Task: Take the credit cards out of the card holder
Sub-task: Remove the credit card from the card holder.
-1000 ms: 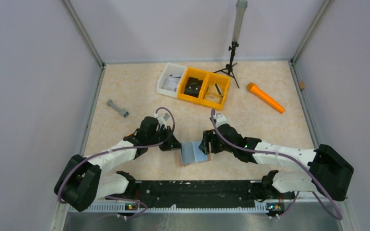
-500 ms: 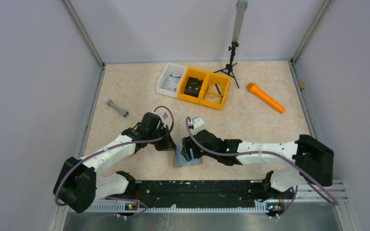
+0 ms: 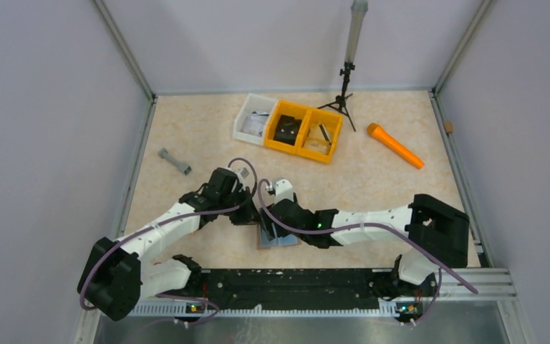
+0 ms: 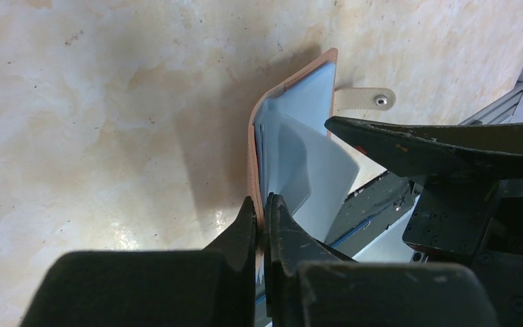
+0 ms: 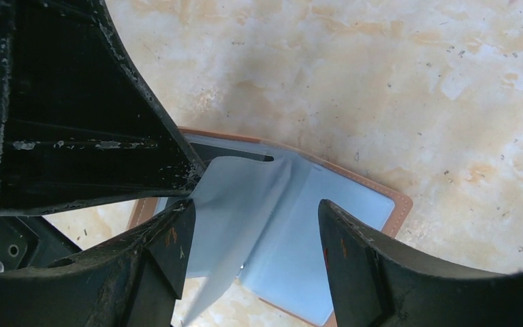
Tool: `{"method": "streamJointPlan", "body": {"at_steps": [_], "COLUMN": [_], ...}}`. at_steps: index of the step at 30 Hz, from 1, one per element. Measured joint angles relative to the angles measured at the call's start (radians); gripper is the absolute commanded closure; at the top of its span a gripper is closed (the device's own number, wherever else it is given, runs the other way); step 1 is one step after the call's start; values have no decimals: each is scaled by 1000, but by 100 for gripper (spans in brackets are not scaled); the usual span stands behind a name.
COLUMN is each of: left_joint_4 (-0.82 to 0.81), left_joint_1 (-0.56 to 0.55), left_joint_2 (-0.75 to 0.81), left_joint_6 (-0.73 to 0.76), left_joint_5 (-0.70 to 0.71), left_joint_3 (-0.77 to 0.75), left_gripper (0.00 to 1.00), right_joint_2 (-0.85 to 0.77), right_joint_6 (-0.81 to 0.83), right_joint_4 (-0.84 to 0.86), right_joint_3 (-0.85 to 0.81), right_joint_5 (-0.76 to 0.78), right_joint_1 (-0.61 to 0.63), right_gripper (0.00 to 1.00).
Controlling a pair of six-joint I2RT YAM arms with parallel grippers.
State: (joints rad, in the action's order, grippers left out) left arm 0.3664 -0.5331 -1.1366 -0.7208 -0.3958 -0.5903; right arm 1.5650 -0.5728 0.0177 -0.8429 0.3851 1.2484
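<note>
The card holder [image 3: 281, 238] lies open on the table between my two grippers, brown outside and pale blue inside. My left gripper [image 4: 262, 212] is shut on the brown cover edge of the holder [image 4: 293, 102] and lifts that side. The holder's tab [image 4: 364, 100] lies flat on the table. My right gripper [image 5: 255, 235] is open just above the open holder [image 5: 340, 218], its left finger against a raised pale blue inner leaf [image 5: 242, 197]. In the top view the left gripper [image 3: 253, 215] and the right gripper [image 3: 272, 222] almost touch. No credit card shows clearly; they are hidden in the pockets.
Two yellow bins [image 3: 305, 130] and a white bin [image 3: 253, 118] stand at the back centre. A small tripod [image 3: 344, 89] stands behind them. An orange tool [image 3: 395, 145] lies back right. A grey dumbbell-shaped part [image 3: 175, 161] lies at the left.
My right arm has swung left and its open gripper now sits over the holder. The holder has shifted left with the left gripper.
</note>
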Motion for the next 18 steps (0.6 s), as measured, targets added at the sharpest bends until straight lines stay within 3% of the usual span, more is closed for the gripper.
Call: {"method": "streamJointPlan", "body": {"at_steps": [9,18], "left_joint_4": [-14,-22], "left_joint_1": [0,0], "left_joint_2": [2,18], "left_joint_6": [-15,-25], "left_joint_5": [-8,-30], "left_joint_3": [20,21], "left_gripper": [100,100], "right_joint_2": [15,77], "right_joint_6": [-7,-23], "right_joint_4": [-14,-207], "right_joint_3": [-8,-76], "right_joint_5": [24,190], "right_joint_1": [8,13], "right_gripper": [32,32]}}
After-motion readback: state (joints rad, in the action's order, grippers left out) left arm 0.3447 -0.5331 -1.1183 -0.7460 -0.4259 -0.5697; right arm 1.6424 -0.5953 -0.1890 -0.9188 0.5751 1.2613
